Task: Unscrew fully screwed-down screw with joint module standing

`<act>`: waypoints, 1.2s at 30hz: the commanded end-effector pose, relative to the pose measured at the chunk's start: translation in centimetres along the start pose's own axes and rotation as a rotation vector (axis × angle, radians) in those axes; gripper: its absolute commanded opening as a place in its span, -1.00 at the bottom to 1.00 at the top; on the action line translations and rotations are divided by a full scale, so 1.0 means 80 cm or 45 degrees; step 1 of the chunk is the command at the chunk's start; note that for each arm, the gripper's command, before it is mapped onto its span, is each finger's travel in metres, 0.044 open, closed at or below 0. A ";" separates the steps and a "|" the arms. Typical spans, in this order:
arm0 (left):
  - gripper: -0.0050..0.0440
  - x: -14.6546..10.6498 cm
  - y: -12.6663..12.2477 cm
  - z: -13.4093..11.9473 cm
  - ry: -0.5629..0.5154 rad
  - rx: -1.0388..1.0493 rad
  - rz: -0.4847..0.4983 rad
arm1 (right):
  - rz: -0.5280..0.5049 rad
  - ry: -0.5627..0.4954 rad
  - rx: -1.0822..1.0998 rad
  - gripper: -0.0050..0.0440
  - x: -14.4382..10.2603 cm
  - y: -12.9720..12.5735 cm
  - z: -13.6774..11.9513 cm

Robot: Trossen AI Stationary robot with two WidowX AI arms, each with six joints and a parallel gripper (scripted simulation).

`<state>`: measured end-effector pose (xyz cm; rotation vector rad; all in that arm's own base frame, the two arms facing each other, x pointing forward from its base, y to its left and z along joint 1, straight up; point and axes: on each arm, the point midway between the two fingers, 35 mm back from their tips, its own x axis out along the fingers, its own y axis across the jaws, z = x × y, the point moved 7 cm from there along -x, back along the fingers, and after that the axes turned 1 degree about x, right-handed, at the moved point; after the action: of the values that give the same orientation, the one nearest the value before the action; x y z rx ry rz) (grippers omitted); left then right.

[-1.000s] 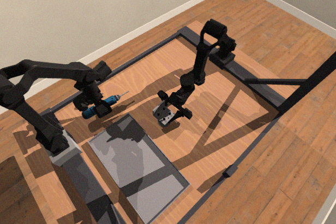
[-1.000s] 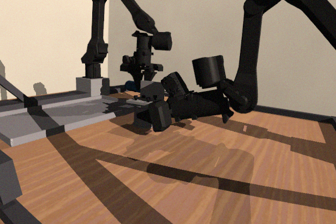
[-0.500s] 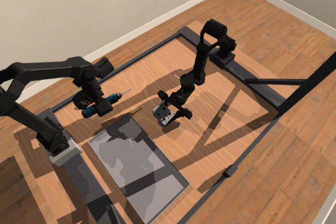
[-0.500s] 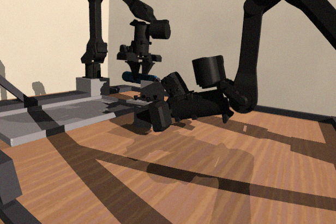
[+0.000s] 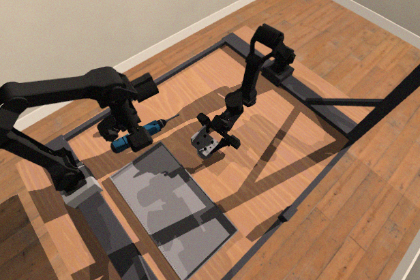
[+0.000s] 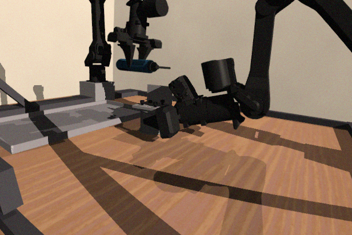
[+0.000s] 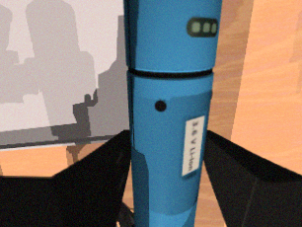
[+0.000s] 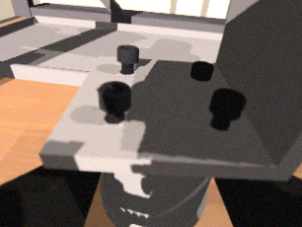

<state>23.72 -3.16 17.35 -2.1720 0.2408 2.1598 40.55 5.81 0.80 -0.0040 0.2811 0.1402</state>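
My left gripper [image 5: 132, 137] is shut on the dark blue electric screwdriver [image 5: 141, 133] and holds it level above the table, bit pointing toward the module. It also shows in the exterior view [image 6: 136, 66] and fills the left wrist view [image 7: 170, 113]. The joint module stands on the table with its grey bracket [image 8: 168, 113] on top. My right gripper [image 5: 215, 137] is shut on the module's round body [image 8: 153, 202], low at the table. Several black screws stand in the bracket; three are raised [image 8: 114, 99], and one [image 8: 202, 70] sits lower.
A grey mat [image 5: 170, 200] lies just in front of the module, also seen in the exterior view [image 6: 57, 119]. Dark frame rails run around the wooden table top. The arm bases stand on grey blocks at opposite edges.
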 end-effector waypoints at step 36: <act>-0.14 0.008 0.063 -0.025 0.627 1.700 -0.562 | -0.001 -0.031 0.002 0.19 0.000 0.000 0.011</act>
<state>24.83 -7.99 16.13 -1.6424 0.8252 0.9171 40.55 5.81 0.80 -0.0040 0.2811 0.1402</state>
